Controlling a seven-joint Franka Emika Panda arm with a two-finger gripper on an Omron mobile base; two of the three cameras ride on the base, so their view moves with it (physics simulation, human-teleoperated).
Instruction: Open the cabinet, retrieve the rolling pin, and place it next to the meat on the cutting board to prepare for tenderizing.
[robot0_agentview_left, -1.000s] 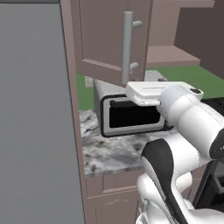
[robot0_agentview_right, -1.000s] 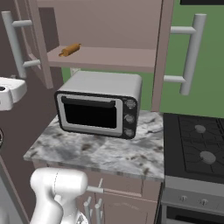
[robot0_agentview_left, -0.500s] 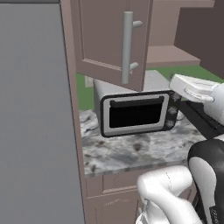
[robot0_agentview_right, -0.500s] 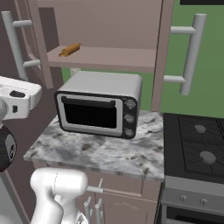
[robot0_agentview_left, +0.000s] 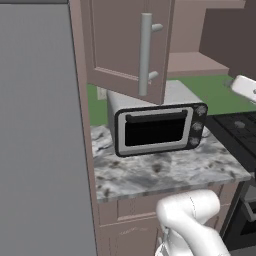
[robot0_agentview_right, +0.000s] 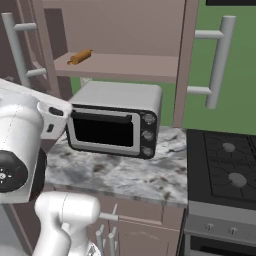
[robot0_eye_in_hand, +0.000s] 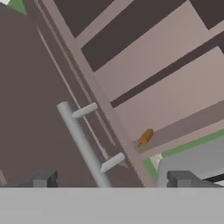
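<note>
**On the open shelf, the pin waits for a reach**

On the lower shelf of the cabinet (robot0_agentview_right: 120, 30) lies the rolling pin (robot0_agentview_right: 80, 56), a short orange-brown cylinder near the shelf's left end, angled a little to the front edge. In the hand view it is small and blurred, so its handles cannot be made out; it seems to lie flat and free, touching nothing but the shelf.

Both doors stand open. The left door (robot0_agentview_right: 22, 55) swings out close beside the pin's end of the shelf, its grey bar handle (robot0_eye_in_hand: 83, 144) running large across the hand view. The right door (robot0_agentview_right: 215, 60) hangs well apart from the pin. Below the shelf sits a toaster oven (robot0_agentview_right: 115, 120) on the marble counter (robot0_agentview_right: 125, 175), with a stove (robot0_agentview_right: 225, 165) to the right.

The gripper (robot0_eye_in_hand: 111, 179) is spread wide and holds nothing; its two tips frame the left door's handle, with the pin further off beyond them.

Risks, as I judge them: the approach passes close to the left door, so a finger or the wrist could catch the handle or door edge and swing the door. The shelf gap is low and the oven stands just under it, so a steep entry might knock the oven top or the shelf lip. A round pin nudged off-centre may roll toward the back or off the front edge. Neither board nor meat can be seen from this spot.
</note>
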